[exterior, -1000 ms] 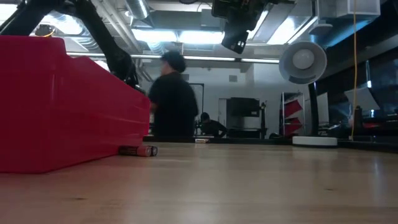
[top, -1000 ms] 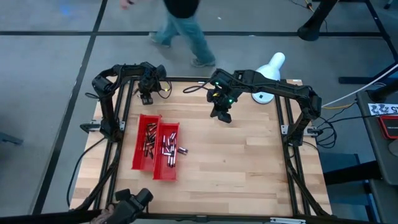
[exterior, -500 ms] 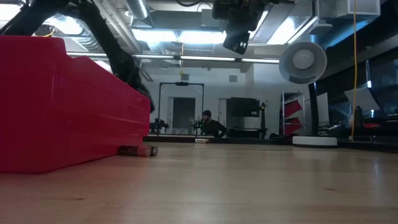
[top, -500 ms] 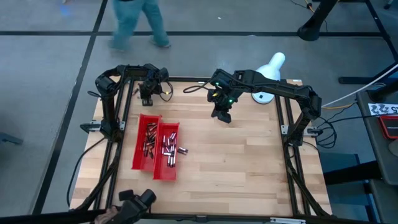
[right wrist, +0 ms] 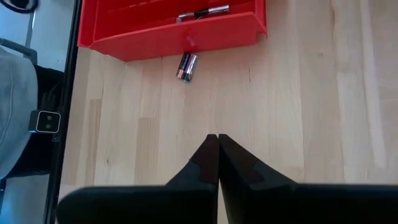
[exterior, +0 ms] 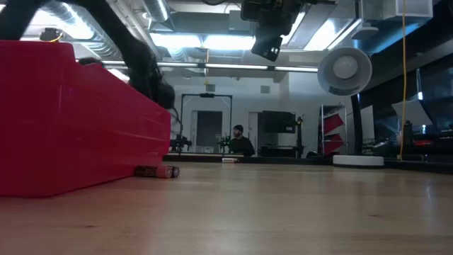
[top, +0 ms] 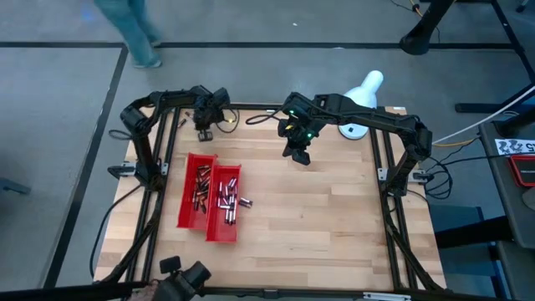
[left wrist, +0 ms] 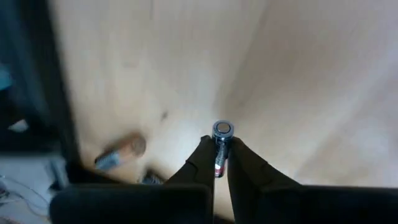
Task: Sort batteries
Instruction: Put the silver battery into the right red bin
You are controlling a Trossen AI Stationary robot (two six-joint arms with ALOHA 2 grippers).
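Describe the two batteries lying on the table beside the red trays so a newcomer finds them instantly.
Find the two red plastic trays on the wooden table. Beside the right tray's outer wall lie two small batteries on bare wood; most of the others sit inside the trays.

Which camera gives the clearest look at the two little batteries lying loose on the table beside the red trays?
The right wrist view: the two loose batteries lie in plain sight on bare wood just outside the red tray. The low view shows them side-on at the tray's foot. The high view shows only a speck. The left wrist view shows a different battery in the left tool.
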